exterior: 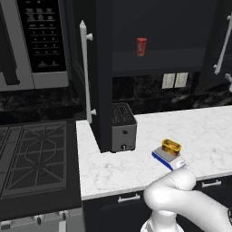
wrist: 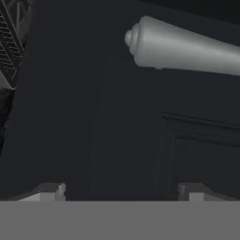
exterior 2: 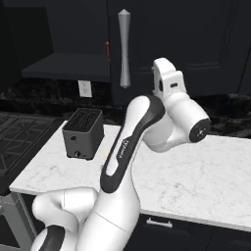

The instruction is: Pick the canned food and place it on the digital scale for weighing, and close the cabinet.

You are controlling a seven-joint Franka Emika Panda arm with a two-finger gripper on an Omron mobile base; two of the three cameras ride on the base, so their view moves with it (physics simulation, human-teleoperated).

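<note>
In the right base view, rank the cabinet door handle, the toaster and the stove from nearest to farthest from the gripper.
1. cabinet door handle, just ahead of the gripper.
2. toaster, lower left on the counter.
3. stove, far left.

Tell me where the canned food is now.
In the left base view, the canned food sits on the digital scale on the counter, right of the toaster.

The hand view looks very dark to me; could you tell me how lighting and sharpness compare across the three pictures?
Hand view: dim, dark cabinet door with little contrast, only the pale handle lit, edges soft. Left base view: bright counter, the can on the scale clear, shelf murky. Right base view: arm well lit, cabinet near black.
</note>
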